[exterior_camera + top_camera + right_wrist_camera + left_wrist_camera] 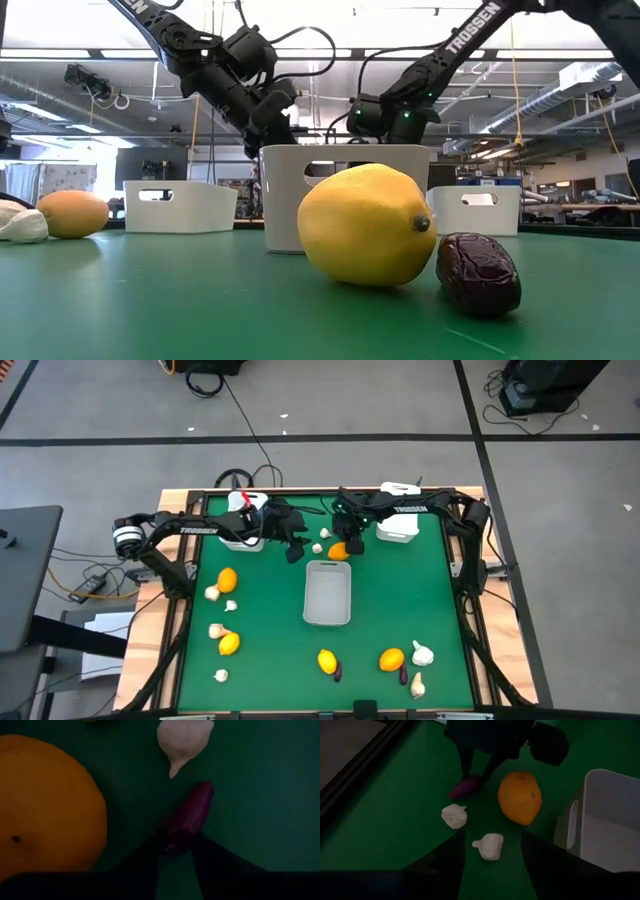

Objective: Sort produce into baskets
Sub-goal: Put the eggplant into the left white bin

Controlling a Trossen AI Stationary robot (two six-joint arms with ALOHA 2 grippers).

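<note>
Purple vegetable's (187, 817) near end hidden between the right tool's (175, 851) fingers.

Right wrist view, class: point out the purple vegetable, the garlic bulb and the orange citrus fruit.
purple vegetable (192, 815), right wrist view, mid-body.
garlic bulb (184, 737), right wrist view, rounded body.
orange citrus fruit (45, 805), right wrist view, peel centre.

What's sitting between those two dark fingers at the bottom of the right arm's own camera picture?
A dark purple vegetable: one end lies between the right gripper fingers, which close around it. The right wrist view shows this; an orange citrus fruit and a garlic bulb lie nearby.
</note>
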